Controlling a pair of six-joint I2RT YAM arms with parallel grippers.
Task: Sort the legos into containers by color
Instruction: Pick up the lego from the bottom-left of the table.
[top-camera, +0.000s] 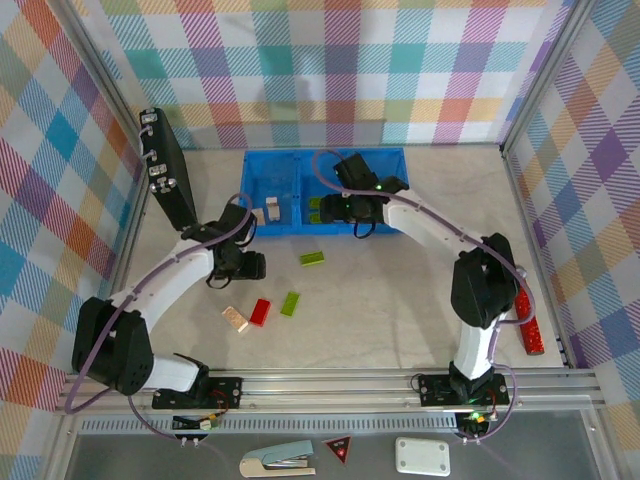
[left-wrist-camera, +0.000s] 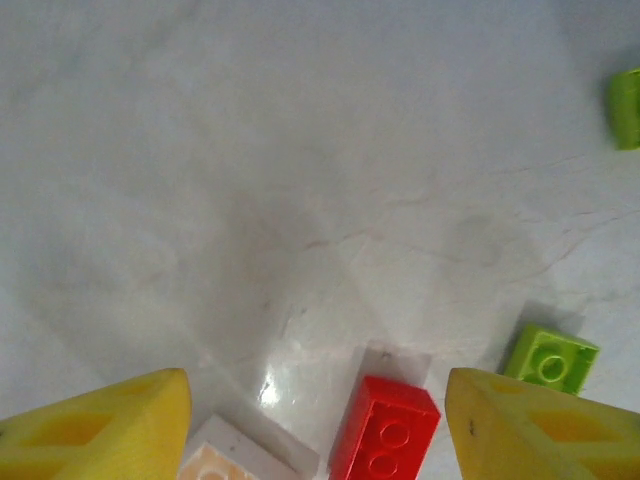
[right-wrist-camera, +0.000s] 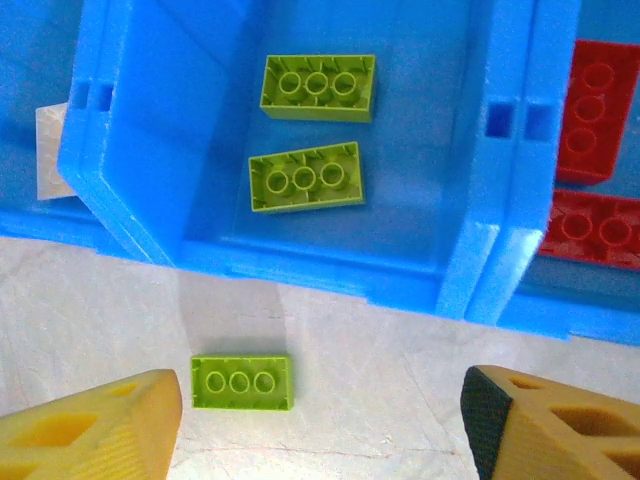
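Left gripper (left-wrist-camera: 315, 410) hangs spread, empty — the red brick (left-wrist-camera: 385, 432) lies on the table (left-wrist-camera: 300, 150) below, between its fingers, long axis crossing the gap. Right gripper (right-wrist-camera: 320, 410), spread too, hovers over a green brick (right-wrist-camera: 240, 382) lying lengthwise along its gap — just outside the blue tray (right-wrist-camera: 330, 280).

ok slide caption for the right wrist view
Open right hand near a loose green lego beside the blue tray holding two green legos

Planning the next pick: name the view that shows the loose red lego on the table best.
Left wrist: the red lego is close, underside tubes clear, near end cropped. Top external shows it whole but tiny.
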